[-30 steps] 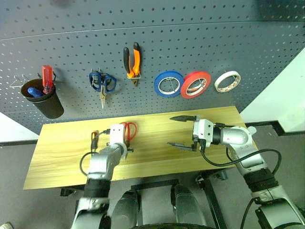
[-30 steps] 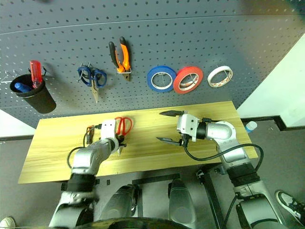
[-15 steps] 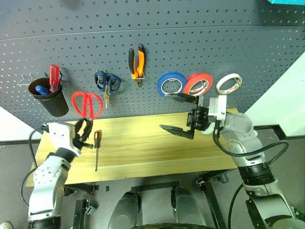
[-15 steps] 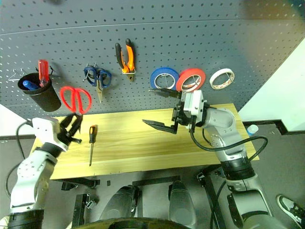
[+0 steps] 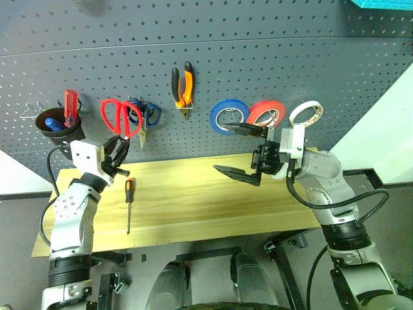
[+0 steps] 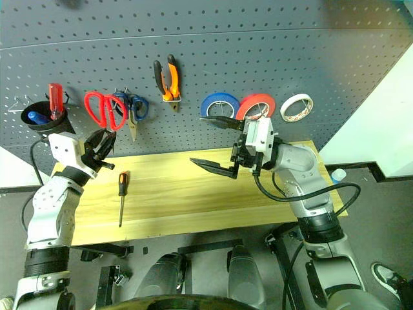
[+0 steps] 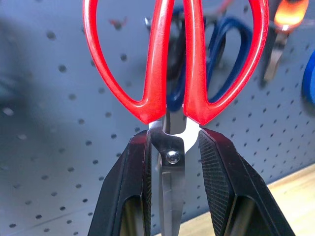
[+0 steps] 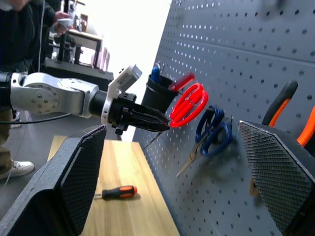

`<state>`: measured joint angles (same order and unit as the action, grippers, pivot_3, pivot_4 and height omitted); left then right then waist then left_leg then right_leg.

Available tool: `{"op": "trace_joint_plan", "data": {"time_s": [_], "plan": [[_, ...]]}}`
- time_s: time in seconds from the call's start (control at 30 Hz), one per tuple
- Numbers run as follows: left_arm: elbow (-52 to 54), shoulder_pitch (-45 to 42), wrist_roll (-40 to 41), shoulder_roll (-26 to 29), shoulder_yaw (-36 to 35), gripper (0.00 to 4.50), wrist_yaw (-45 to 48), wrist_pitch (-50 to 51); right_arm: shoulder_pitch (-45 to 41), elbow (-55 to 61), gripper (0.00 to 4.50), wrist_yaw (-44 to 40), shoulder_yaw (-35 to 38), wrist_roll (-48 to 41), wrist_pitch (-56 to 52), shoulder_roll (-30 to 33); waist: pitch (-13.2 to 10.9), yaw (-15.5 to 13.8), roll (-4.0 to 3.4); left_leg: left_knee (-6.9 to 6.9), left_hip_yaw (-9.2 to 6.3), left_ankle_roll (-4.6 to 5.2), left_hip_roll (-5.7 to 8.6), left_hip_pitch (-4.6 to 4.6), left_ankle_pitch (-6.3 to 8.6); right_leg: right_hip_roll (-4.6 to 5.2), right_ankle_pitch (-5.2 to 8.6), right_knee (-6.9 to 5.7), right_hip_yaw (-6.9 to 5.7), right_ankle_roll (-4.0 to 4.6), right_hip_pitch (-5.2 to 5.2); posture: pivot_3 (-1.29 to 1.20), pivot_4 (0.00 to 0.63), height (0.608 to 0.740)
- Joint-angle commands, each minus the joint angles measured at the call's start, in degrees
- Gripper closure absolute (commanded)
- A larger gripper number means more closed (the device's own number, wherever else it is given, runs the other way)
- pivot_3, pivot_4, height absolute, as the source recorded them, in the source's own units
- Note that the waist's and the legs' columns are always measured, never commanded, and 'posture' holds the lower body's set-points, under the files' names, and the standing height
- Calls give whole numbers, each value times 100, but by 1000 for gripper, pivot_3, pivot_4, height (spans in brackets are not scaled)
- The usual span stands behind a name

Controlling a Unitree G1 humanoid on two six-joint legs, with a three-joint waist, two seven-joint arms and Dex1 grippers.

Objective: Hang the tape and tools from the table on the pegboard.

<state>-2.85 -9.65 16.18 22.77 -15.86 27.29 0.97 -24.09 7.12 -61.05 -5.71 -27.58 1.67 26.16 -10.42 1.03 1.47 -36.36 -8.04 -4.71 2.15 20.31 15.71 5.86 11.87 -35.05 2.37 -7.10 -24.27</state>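
Looking down from the head, the left gripper [image 5: 116, 155] clamps the red-handled scissors [image 5: 117, 117] by the pivot, handles raised against the pegboard [image 5: 271, 58] just beside the blue-handled scissors [image 5: 146, 116]. Below it the screwdriver [image 5: 128, 201] lies on the table [image 5: 193, 213]. The right gripper [image 5: 240, 151] hangs empty above the table, jaws spread wide, with the tape [image 5: 306, 113] on the board beyond it. From the left wrist, black fingers [image 7: 129, 187] pinch the blades near the screw. From the right wrist, the pliers [image 8: 290, 115] hang past the far finger.
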Motion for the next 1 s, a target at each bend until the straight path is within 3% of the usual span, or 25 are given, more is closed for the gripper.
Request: {"op": "trace_joint_plan", "data": {"time_s": [0.03, 0.23, 0.47, 0.6, 0.7, 1.0], "plan": [[-17, -94, 24, 56, 66, 2736, 103, -66, 47, 303, 0, 65, 116, 72, 97, 38, 11, 7, 1, 0, 0, 0, 0, 0, 0, 0, 0, 0, 0, 0, 0, -33, 83, 740], [136, 196, -70, 136, 218, 832, 5, 499, 190, 259, 0, 12, 17, 362, 214, 117, 35, 14, 3, 0, 0, 0, 0, -2, 0, 0, -1, -2, 1, -1, 0, -34, 85, 740], [-82, 506, -11, 127, 10, 832, -970, 3127, 216, -179, 0, -191, -187, 890, 632, 221, 41, 18, -2, -1, 6, 4, -1, -8, 1, -3, 1, -7, 8, -3, 0, -7, 101, 740], [-444, 323, -3, 89, -118, 49, -1351, 3876, 242, -261, 0, -229, -228, 924, 737, 190, 43, 12, 1, -7, 4, 4, -1, -11, 1, -4, 0, -13, 8, -3, 2, -7, 101, 740], [-1000, -113, 104, -12, -259, 49, -1609, 4522, 279, -264, 0, -249, -247, 920, 776, 174, 44, -32, 3, -10, 4, 3, 0, -8, 1, -4, -1, -13, 8, -3, 2, 3, 111, 740], [-3508, -1645, -181, 128, -170, 49, -1663, 4203, 528, -43, 0, -226, -225, 890, 671, 307, 49, 5, 10, -19, 3, 3, 1, -7, 1, -4, -4, -11, 7, -9, 7, -25, 116, 740]]}}
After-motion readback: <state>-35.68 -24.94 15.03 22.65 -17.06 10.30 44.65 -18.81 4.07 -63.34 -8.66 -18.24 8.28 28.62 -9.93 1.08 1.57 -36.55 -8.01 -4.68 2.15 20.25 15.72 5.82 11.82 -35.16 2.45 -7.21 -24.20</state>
